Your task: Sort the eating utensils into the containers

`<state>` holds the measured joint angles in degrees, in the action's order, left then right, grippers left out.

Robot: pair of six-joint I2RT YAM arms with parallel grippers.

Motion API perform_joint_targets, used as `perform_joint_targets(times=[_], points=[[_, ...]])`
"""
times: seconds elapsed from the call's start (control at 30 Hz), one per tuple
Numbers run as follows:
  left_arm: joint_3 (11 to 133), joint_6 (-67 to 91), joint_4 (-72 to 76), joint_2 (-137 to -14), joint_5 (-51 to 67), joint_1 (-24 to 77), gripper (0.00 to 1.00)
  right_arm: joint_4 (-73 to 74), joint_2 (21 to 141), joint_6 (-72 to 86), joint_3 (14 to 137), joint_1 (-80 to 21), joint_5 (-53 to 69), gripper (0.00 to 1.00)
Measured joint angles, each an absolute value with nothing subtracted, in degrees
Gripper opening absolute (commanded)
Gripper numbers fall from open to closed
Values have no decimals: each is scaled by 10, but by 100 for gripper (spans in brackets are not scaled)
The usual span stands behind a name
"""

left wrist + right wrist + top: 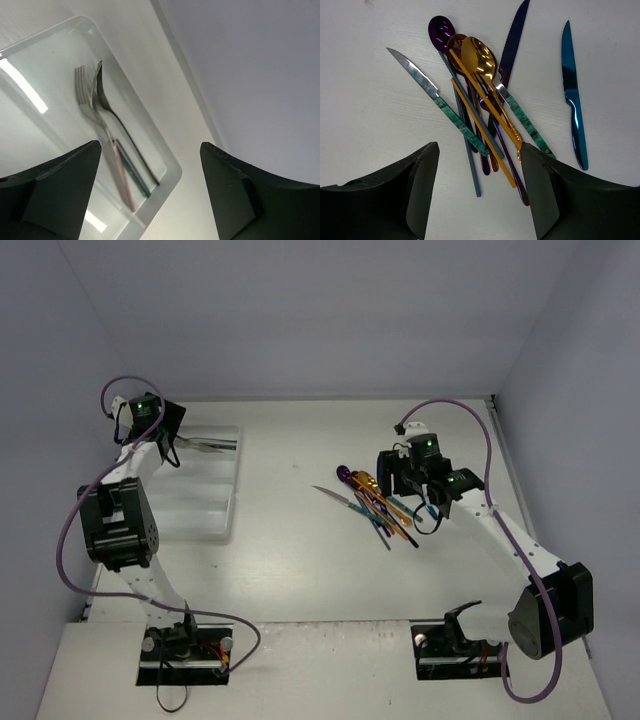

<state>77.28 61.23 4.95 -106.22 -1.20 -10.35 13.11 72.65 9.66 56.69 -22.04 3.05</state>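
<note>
Table [300, 580]: tray [232, 512], perhaps ten utensils [375, 502]

Three utensils [95, 102] lying in white tray [172, 172], jaws apart

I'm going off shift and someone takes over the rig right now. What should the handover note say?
Left hand: open, empty, above the white tray.
Right hand: open, empty, over the pile of loose cutlery.
Done: three utensils, one clearly a fork, lie together in the tray's outermost compartment.
Left: the whole pile of spoons and knives, plus the blue knife lying apart beside it.
</note>
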Motion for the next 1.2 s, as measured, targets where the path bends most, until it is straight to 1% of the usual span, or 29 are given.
perform_joint_targets(times=[0.07,0.2,0.27,0.4,0.5,0.67,0.8,1.03,1.2], points=[[768,590,21,-1035,-8,-99,79,132,747,105,569,-220,25,46],[753,520,-47,-967,6,-60,79,131,799,122,580,-220,19,24],[741,479,-82,-925,15,-18,79,130,827,131,583,-220,18,19],[701,420,-128,-841,31,91,79,130,879,145,585,-220,16,18],[655,399,-147,-790,46,169,79,128,898,151,579,-220,11,18],[617,379,-195,-764,53,245,79,125,899,152,556,-220,-3,18],[611,374,-211,-768,56,262,79,122,902,152,549,-217,-2,17],[611,365,-213,-781,59,269,79,113,935,152,549,-217,-2,14],[613,364,-213,-782,60,270,79,106,945,152,549,-217,-2,14]])
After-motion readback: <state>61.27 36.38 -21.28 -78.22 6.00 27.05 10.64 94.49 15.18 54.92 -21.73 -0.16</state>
